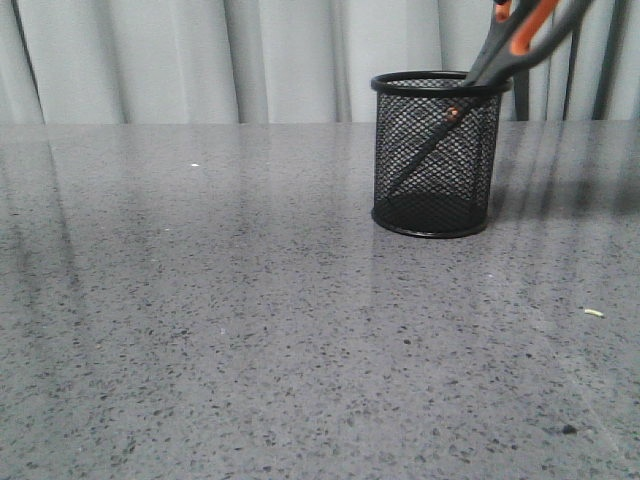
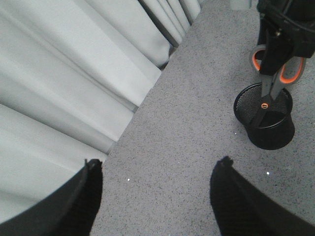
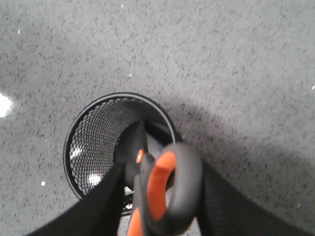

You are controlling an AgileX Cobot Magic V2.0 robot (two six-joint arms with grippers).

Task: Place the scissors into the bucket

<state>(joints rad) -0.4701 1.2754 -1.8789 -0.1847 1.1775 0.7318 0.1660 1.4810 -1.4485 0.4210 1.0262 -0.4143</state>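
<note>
The bucket (image 1: 436, 155) is a black wire-mesh cup standing upright on the grey table, right of centre. The scissors (image 1: 510, 45) stand slanted in it, blades down inside the mesh, neck against the rim, grey-and-orange handles sticking out up and to the right. My right gripper (image 3: 165, 169) is just above the bucket (image 3: 98, 137), one finger on each side of a handle loop (image 3: 170, 182). Blur hides whether the fingers press it. My left gripper (image 2: 160, 164) is open and empty, off to the left, away from the bucket (image 2: 268, 125) and scissors (image 2: 268, 93).
Pale curtains (image 1: 200, 60) hang along the table's far edge. The grey speckled tabletop (image 1: 250, 330) spreads left of and in front of the bucket. A small pale scrap (image 1: 594, 313) lies at the front right.
</note>
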